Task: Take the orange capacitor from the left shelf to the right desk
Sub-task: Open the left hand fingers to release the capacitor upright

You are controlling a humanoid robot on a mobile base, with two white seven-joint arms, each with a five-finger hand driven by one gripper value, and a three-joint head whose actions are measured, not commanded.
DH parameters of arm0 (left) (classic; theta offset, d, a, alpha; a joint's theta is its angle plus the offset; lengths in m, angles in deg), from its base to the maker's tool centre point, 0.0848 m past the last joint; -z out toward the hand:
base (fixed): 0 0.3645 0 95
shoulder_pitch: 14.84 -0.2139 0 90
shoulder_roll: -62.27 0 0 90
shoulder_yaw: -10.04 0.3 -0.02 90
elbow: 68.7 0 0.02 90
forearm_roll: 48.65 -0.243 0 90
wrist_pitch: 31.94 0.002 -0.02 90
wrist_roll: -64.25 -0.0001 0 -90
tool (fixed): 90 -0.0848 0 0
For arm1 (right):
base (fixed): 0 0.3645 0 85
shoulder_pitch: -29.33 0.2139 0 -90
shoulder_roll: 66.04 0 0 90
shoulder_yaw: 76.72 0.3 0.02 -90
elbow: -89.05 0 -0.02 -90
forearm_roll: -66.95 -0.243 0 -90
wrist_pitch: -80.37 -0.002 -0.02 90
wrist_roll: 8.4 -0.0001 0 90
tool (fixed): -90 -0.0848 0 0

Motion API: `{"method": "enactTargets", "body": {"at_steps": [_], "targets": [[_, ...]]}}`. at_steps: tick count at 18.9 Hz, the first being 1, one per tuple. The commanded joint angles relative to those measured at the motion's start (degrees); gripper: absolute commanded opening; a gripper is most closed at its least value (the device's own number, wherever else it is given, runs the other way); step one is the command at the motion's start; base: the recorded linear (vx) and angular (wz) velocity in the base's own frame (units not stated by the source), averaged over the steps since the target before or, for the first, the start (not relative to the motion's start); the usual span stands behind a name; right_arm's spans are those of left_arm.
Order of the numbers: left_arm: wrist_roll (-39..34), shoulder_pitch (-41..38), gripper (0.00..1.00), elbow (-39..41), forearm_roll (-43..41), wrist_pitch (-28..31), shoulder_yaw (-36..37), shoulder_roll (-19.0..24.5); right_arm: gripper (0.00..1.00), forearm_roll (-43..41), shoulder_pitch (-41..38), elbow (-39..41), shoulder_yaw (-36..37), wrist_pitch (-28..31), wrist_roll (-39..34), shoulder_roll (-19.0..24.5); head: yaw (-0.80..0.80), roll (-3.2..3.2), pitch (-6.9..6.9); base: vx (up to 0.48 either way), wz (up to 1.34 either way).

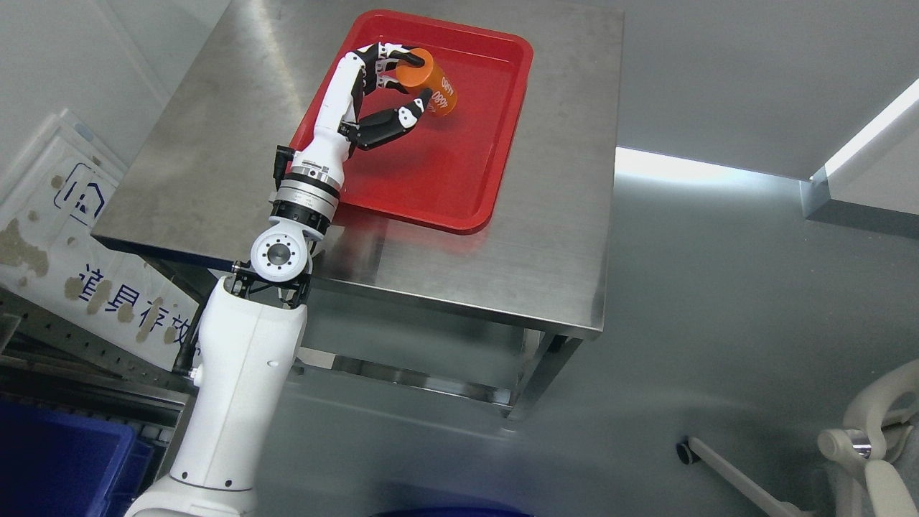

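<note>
An orange cylindrical capacitor (431, 86) with white print is held over the red tray (502, 143) on the steel table (560, 237). My left hand (406, 85) reaches in from the lower left; its fingers curl over the capacitor's top end and the thumb presses its lower side. The capacitor is tilted, and I cannot tell whether it touches the tray floor. The right arm is out of view.
A white sign with blue characters (93, 244) leans at the left beside the table. A blue bin (64, 467) sits at the lower left. A white chair part (876, 438) and a caster leg (711, 459) show at the lower right on the grey floor.
</note>
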Motion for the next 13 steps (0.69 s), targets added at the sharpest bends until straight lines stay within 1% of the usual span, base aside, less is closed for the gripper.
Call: {"method": "enactTargets", "body": {"at_steps": [1, 4, 5, 6, 8, 13], "targets": [[0.07, 0.06, 0.14, -3.13, -1.53, 1.01, -1.61, 1.0, 1.0, 0.0, -0.79, 1.93, 0.62, -0.02, -0.04, -1.0, 0.0, 0.0, 0.0, 0.0, 0.0], [0.07, 0.58, 0.46, -3.05, -1.44, 1.71, -1.26, 1.0, 1.0, 0.0, -0.79, 1.93, 0.62, -0.02, -0.04, -1.0, 0.0, 0.0, 0.0, 0.0, 0.0], [0.07, 0.84, 0.54, -2.87, -1.35, 1.71, -1.17, 1.0, 1.0, 0.0, -0.79, 1.93, 0.62, -0.02, -0.04, -1.0, 0.0, 0.0, 0.0, 0.0, 0.0], [0.07, 1.46, 0.59, -2.78, -1.35, 1.71, -1.17, 1.0, 1.0, 0.0, -0.79, 1.93, 0.62, -0.02, -0.04, -1.0, 0.0, 0.0, 0.0, 0.0, 0.0], [0.07, 1.99, 0.73, -2.52, -1.35, 1.71, -1.08, 1.0, 1.0, 0.0, -0.79, 1.93, 0.62, -0.02, -0.04, -1.0, 0.0, 0.0, 0.0, 0.0, 0.0], [-0.54, 2.43, 0.96, -0.15, -1.26, 1.54, -0.03, 1.0, 1.0, 0.0, -0.79, 1.93, 0.62, -0.02, -0.04, -1.0, 0.0, 0.0, 0.0, 0.0, 0.0]]}}
